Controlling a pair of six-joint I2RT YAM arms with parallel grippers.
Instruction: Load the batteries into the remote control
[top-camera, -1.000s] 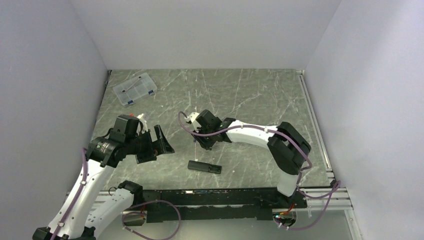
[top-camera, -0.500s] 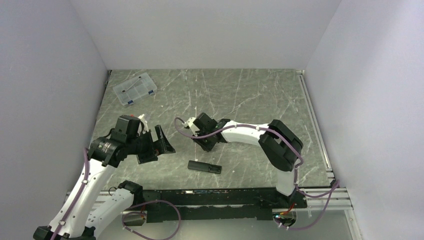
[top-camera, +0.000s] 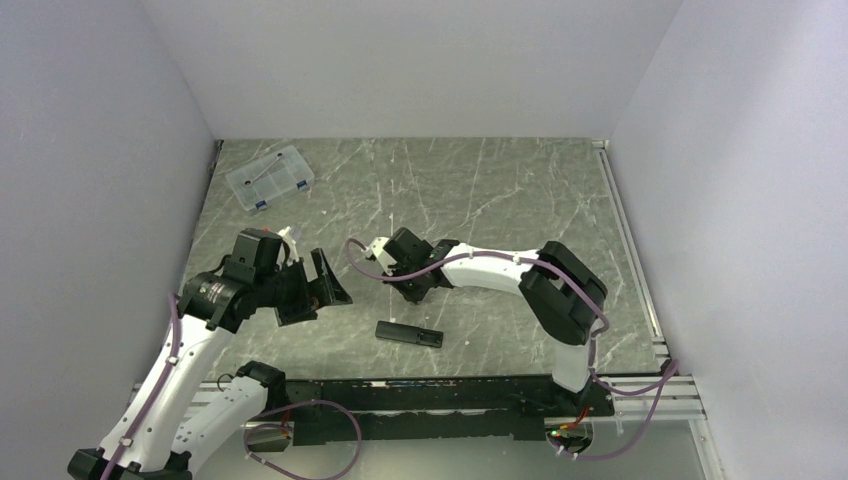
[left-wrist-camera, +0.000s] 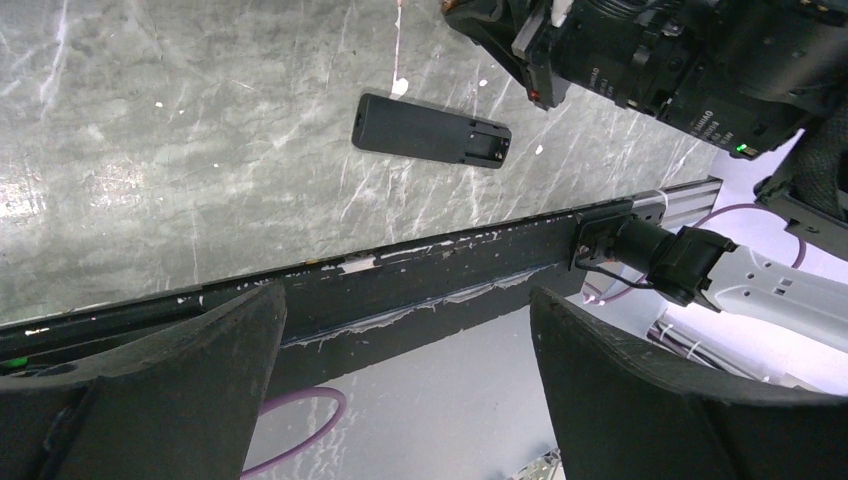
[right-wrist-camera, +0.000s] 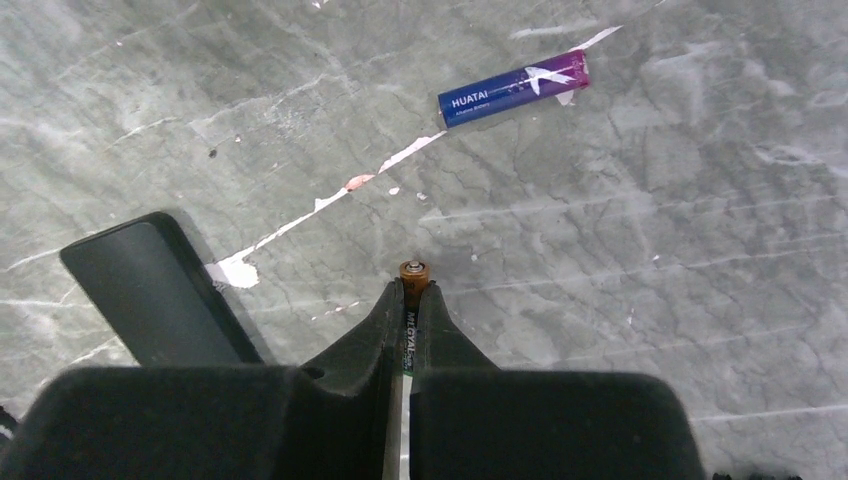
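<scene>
Plain white walls (top-camera: 420, 60) box in a grey-green marbled tabletop (top-camera: 500, 190) — evenly lit.

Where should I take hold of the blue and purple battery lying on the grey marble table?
Across the middle of the blue and purple cylindrical battery, from straight above, closing on its long sides. It lies flat on the grey marble table with bare surface all round. The right claw is shut on the gold-tipped battery.

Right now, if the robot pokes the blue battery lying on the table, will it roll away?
Probably, if poked sideways: the blue battery is a smooth round cylinder lying on its side on the flat table. Its glossy wrapper looks slippery. It is likely stiff, like the other battery pinched in the right tool.
</scene>
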